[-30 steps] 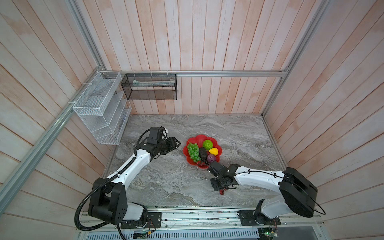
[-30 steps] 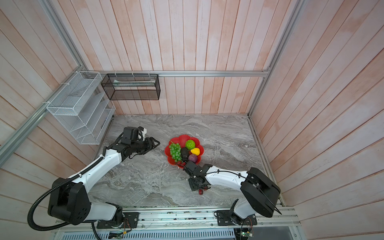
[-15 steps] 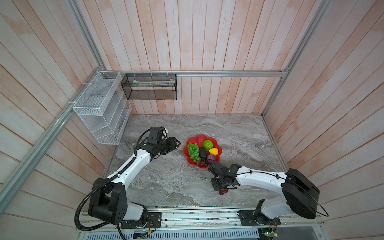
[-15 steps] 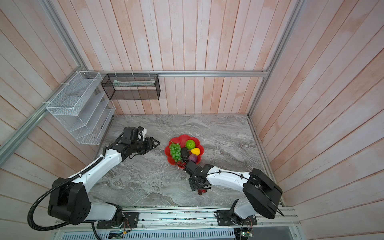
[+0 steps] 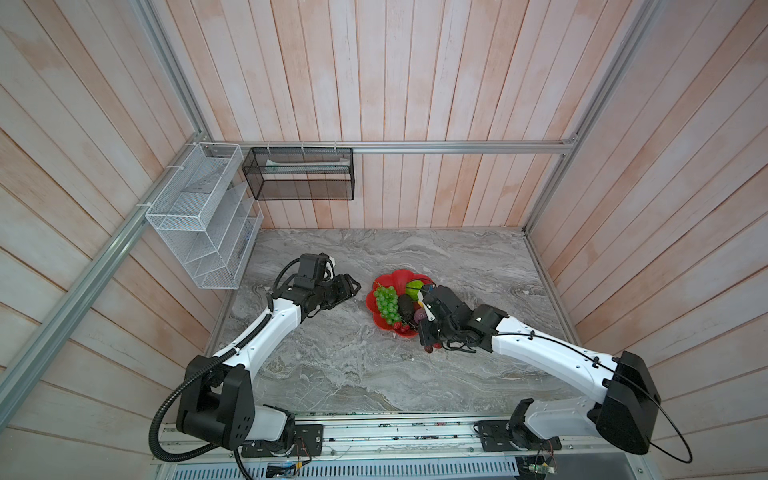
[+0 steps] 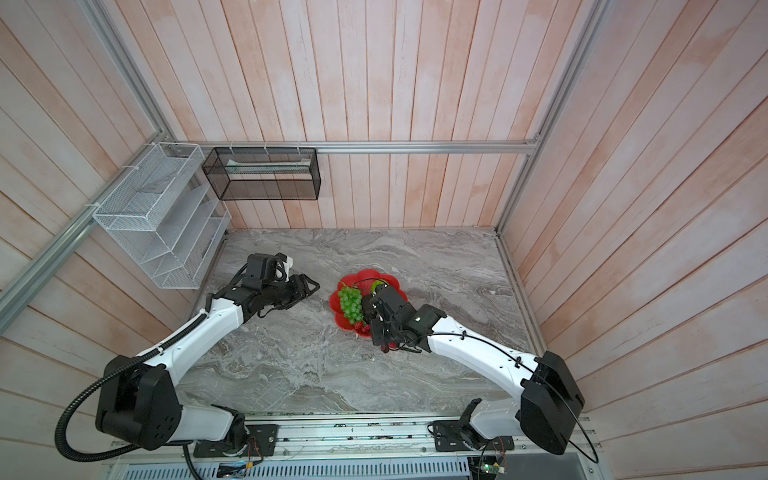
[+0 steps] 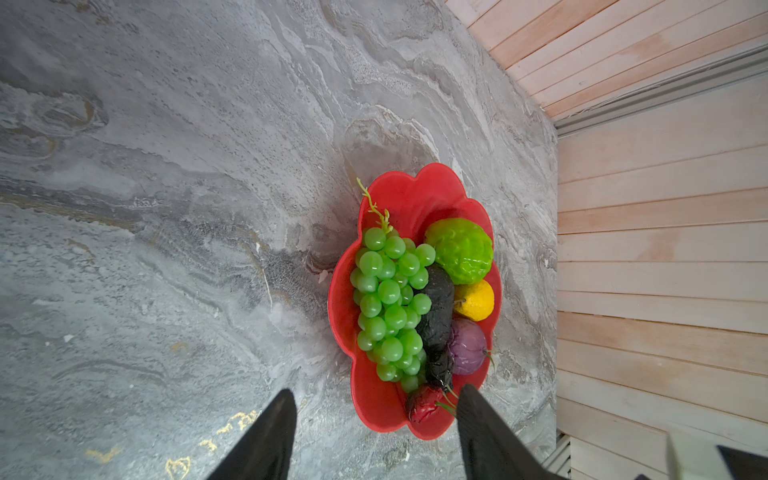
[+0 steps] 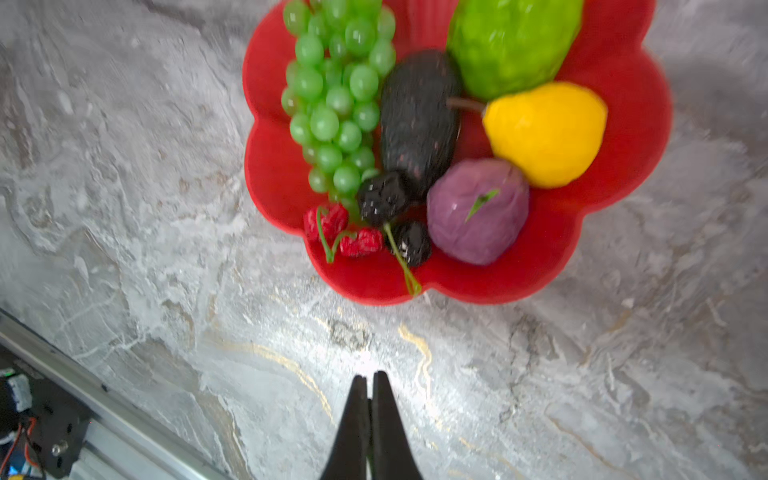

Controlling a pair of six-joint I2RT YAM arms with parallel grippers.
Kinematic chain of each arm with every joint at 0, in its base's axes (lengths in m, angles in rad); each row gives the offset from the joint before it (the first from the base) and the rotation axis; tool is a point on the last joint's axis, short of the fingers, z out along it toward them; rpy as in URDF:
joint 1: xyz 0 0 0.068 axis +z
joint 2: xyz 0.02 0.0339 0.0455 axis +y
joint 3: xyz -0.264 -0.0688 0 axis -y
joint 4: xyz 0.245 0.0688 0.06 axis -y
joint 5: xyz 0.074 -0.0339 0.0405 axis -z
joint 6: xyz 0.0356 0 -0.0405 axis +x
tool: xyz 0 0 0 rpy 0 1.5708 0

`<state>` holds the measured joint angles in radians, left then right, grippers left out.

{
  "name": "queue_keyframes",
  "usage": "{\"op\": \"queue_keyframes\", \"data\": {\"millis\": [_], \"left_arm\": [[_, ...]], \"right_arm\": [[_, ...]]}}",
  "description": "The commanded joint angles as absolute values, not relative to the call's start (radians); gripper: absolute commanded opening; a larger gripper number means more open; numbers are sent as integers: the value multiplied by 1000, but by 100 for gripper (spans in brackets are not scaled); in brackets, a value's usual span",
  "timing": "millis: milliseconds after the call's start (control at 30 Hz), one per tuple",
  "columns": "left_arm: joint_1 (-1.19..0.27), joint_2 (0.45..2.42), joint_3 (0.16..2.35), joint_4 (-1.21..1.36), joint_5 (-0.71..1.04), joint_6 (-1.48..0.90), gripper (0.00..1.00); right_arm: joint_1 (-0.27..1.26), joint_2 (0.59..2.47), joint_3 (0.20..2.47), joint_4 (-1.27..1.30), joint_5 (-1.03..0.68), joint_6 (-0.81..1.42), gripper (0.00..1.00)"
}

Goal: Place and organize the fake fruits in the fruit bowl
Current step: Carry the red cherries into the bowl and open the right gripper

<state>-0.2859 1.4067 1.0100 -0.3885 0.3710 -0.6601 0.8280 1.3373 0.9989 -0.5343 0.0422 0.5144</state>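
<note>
Fingers [image 8: 353, 415] of the right gripper [image 8: 368, 379] press flat together nearest the front, above the grey marble table [image 5: 332, 365] and just short of the fruit bowl [image 8: 636, 108]. In a top view a small dark-red fruit [image 5: 431, 348] shows right at that gripper's tip. It is pinched there by its thin green stem, which the wrist view shows between the fingers. The bowl sits on the table at mid-depth. At its near rim lie the red berries [image 8: 328, 222] and black berries [image 8: 380, 197]. Behind them are the purple round fruit [image 8: 478, 212], the dark avocado [image 8: 417, 116] and the green grape bunch [image 8: 332, 95]. Then comes the yellow fruit [image 8: 544, 133], with the bumpy lime-green ball [image 8: 511, 41] farthest back. Level with the bowl and apart from it on the left, the left gripper [image 7: 376, 409] hangs with jaws parted, holding nothing. Farthest off, a white wire basket [image 5: 199, 216] and a black mesh basket [image 5: 299, 174] hang on the walls.
</note>
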Motion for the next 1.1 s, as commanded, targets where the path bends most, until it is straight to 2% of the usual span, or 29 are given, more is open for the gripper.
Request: {"op": "queue_keyframes", "data": {"millis": [0,200,433,1000,1067], "left_arm": [[-281,1403,1015,-379,351,-672,64],[-281,1396,1012,-400,340,-667,64],[-279,1401,1022,-405,326,-675,64],[-276,1439,1092,-433,336,-659,64],[-276,1444,1103,-442,337,-652,65]], "right_arm": [[758,1362,1034,-420,-11,438,0],[719,1474,1079,-272,-116,374,0],[694,1616,1144,-236,-171,293,0],[669,1761,1219,-215,-207,160,0],[669,1757,1225,-229,-210,157,3]]}}
